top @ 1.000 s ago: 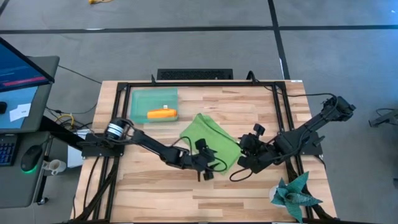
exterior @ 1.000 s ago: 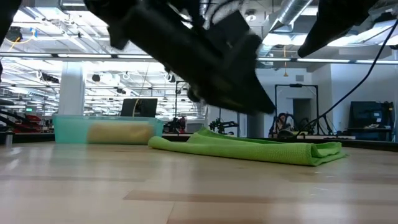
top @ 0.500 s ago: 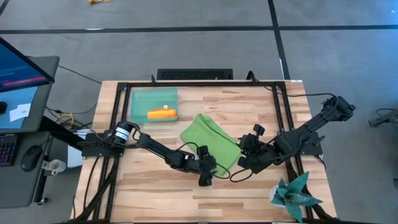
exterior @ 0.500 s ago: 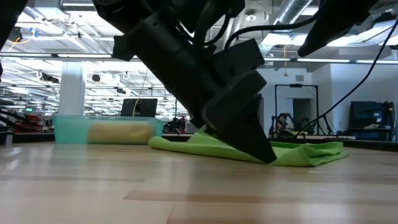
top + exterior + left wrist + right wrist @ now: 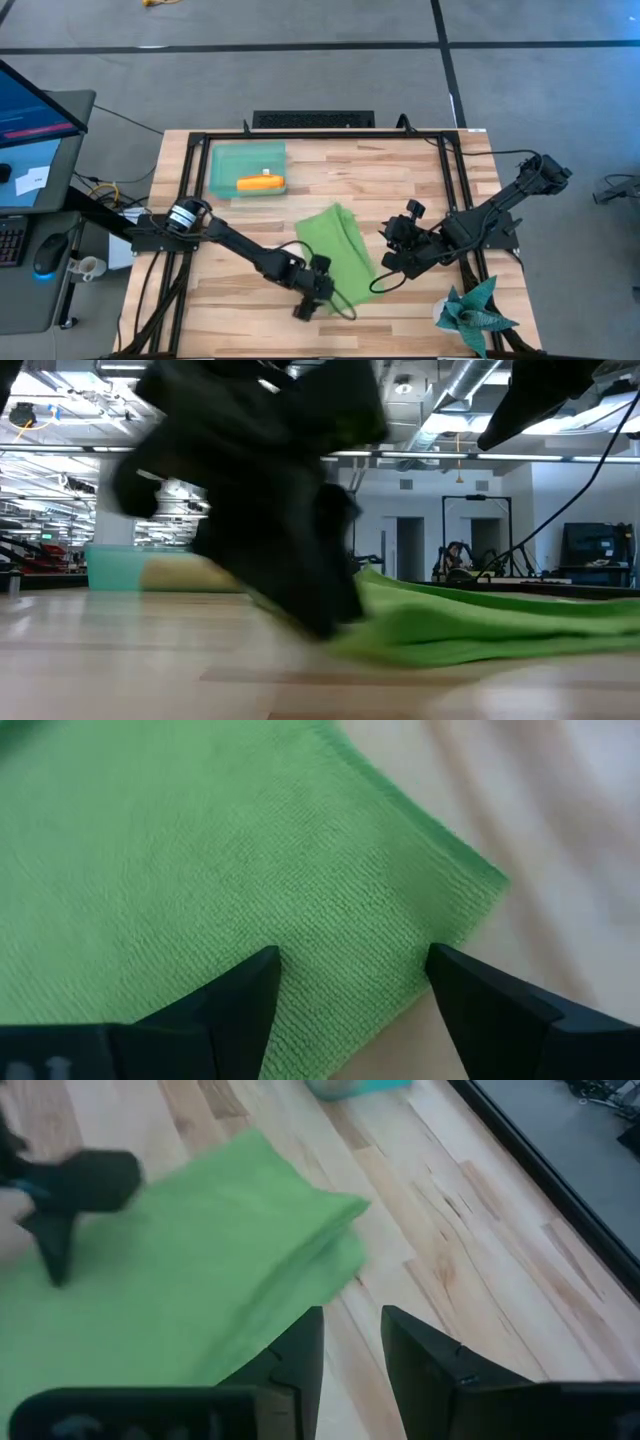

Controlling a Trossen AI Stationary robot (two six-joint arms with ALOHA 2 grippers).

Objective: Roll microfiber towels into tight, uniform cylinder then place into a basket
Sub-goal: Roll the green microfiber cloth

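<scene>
Nearest the table's front edge, we find the left gripper (image 5: 306, 306) low on the wood at the near corner of the green towel (image 5: 338, 252). Its fingers (image 5: 240, 995) stand wide apart with the towel's corner lying flat between them, not pinched; we judge this a set-up for gripping or dragging that corner. In the low view the gripper is blurred, so we cannot tell whether it touches the cloth there.

Just beside the towel's right edge, the right gripper (image 5: 384, 268) hovers with its fingers (image 5: 300, 1345) narrowly parted and nothing between them. We judge it waits to pin or guide that edge.

The green towel lies mid-table, flat and loosely doubled along one side, not yet rolled.

Farther back on the left, the basket (image 5: 222, 158) holds the orange towel (image 5: 260, 183), already a tight cylinder. We judge the task about half done.

A teal star (image 5: 474, 311) sits at the front right corner, well apart.
</scene>
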